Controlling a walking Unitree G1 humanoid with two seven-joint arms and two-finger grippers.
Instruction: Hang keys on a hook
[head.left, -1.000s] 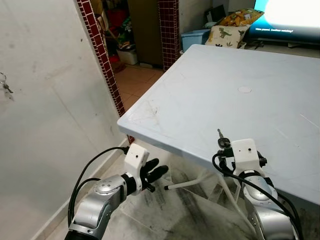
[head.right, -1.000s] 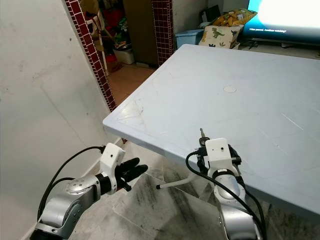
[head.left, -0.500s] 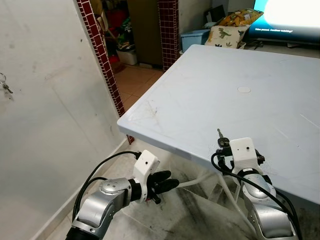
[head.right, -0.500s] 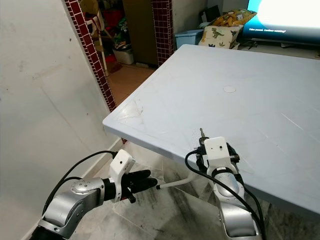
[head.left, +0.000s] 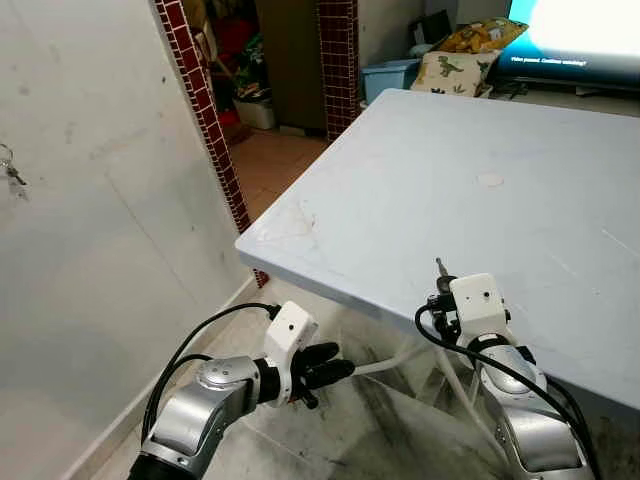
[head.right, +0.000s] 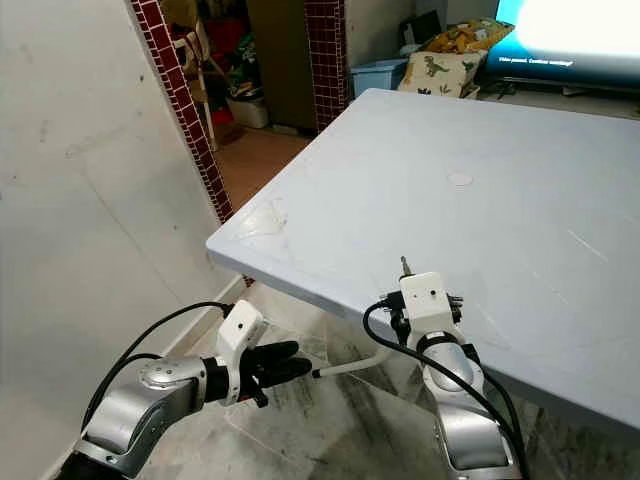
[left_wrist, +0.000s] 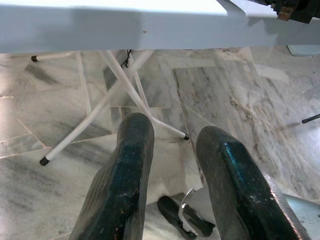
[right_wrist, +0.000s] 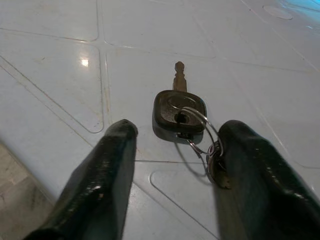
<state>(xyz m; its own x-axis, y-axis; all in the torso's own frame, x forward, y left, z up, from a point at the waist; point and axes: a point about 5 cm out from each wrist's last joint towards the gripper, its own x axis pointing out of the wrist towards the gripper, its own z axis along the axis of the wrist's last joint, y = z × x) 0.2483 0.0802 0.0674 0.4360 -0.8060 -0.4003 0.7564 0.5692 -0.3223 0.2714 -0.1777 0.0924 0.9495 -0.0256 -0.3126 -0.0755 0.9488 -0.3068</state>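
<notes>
Black-headed metal keys on a ring (right_wrist: 186, 120) lie on the pale blue plastic tabletop (head.left: 420, 190) near its front edge, right tool (right_wrist: 175, 165) now shifted forward, fingers apart straddling them, ungrasped; left tool (head.left: 320, 365) idles low, fingers apart.

**Surfaces and finishes**

The desk (head.left: 420, 190) looks like pale blue-white moulded plastic, smooth with a soft sheen, crossed by shallow pressed lines and fine scuffs. The keys (right_wrist: 186, 125) show a dull brassy metal blade, a glossy black plastic head and a thin shiny metal ring. The right gripper (right_wrist: 175, 170) and the left gripper (left_wrist: 172, 165) have fingers of black, rubbery-looking material, slightly shiny; their wrist housings are smooth white plastic, and the arms are brushed silver metal. The floor (left_wrist: 235, 100) is polished grey-veined marble. The wall (head.left: 90, 200) is matt, stained whitish plaster, edged with glossy dark red small tiles (head.left: 200, 110).
</notes>
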